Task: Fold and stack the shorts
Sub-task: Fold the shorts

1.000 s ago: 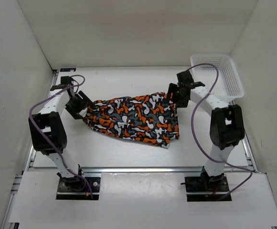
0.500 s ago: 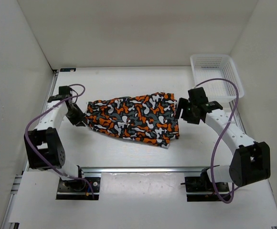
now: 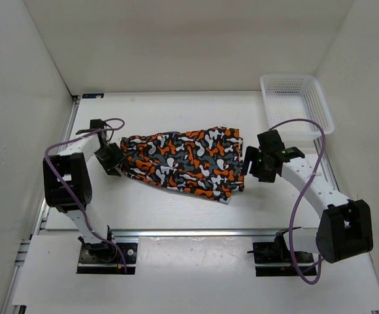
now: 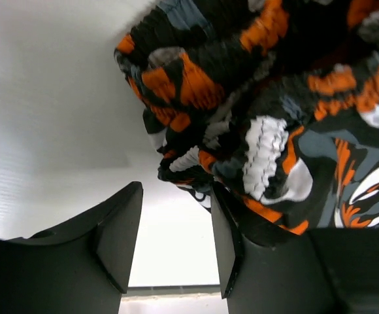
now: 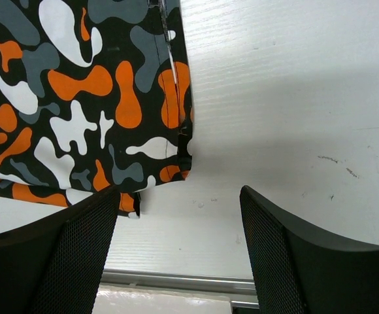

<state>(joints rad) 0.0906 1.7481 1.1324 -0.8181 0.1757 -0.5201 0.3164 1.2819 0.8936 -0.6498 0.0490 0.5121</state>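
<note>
The camouflage shorts [image 3: 183,162], orange, black, white and grey, lie spread flat on the white table, waistband to the left. My left gripper [image 3: 113,163] is open at the waistband's left end; in the left wrist view the gathered waistband [image 4: 255,118] bunches just above my right finger, with nothing between the jaws [image 4: 176,235]. My right gripper [image 3: 249,163] is open and empty just beside the shorts' right edge; the right wrist view shows the leg hem corner [image 5: 176,147] above the gap between my fingers [image 5: 180,229].
A white plastic mesh basket [image 3: 297,104] stands at the back right of the table. White walls enclose the table on three sides. A metal rail [image 3: 196,231] runs along the table's near edge.
The shorts still lie flat. The left gripper moved toward the near side by the waistband. The right arm swung out and its gripper moved nearer.
</note>
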